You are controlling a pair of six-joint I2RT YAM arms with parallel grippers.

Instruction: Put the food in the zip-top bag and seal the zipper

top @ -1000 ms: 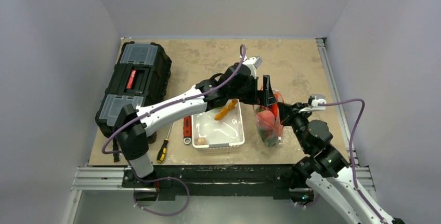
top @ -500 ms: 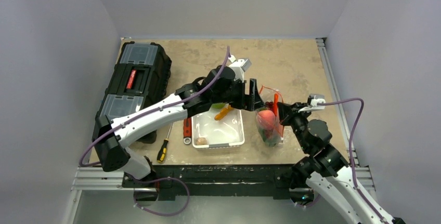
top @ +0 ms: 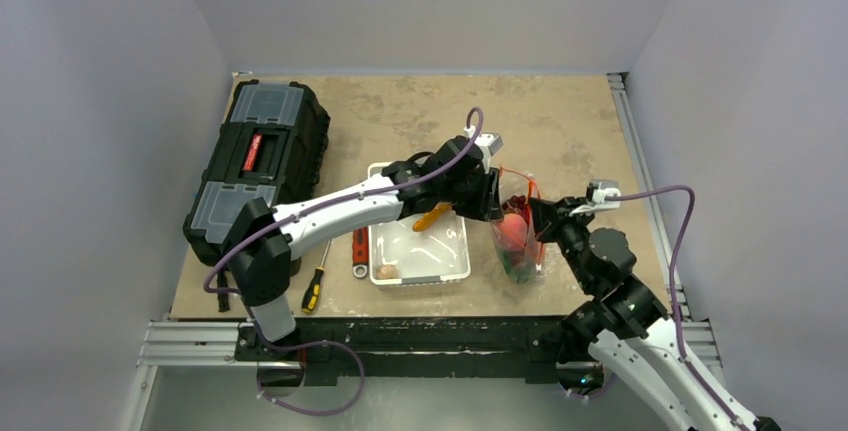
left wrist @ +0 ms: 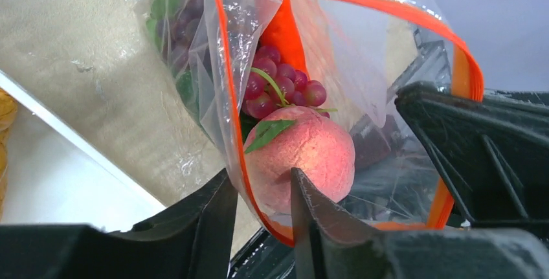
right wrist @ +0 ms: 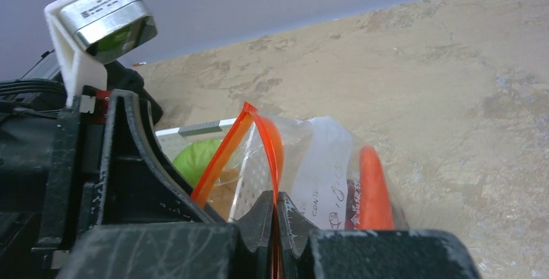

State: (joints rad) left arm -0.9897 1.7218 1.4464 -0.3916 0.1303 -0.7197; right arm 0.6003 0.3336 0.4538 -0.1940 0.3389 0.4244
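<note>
The clear zip-top bag (top: 517, 243) stands upright, right of the tray, with its mouth open. It holds a pink peach (left wrist: 304, 156), purple grapes (left wrist: 278, 88), leafy greens (left wrist: 165, 7) and an orange carrot (right wrist: 374, 188). My left gripper (left wrist: 259, 208) straddles the bag's left rim. One finger is outside the bag and the other inside against the peach, with a gap still between them. The orange zipper (left wrist: 228, 98) runs through that gap. My right gripper (right wrist: 275, 204) is shut on the zipper (right wrist: 268, 143) at the bag's right rim.
The white tray (top: 420, 279) holds an orange-yellow food piece (top: 432, 217), a small brownish piece (top: 388, 272) and a green piece (right wrist: 197, 156). A red wrench (top: 359, 248) and a yellow-handled screwdriver (top: 315, 286) lie left of the tray. A black toolbox (top: 258, 166) stands at far left.
My left gripper has dropped onto the bag's left rim and its jaws have narrowed a lot around it. The right gripper has kept its pinch on the zipper.
</note>
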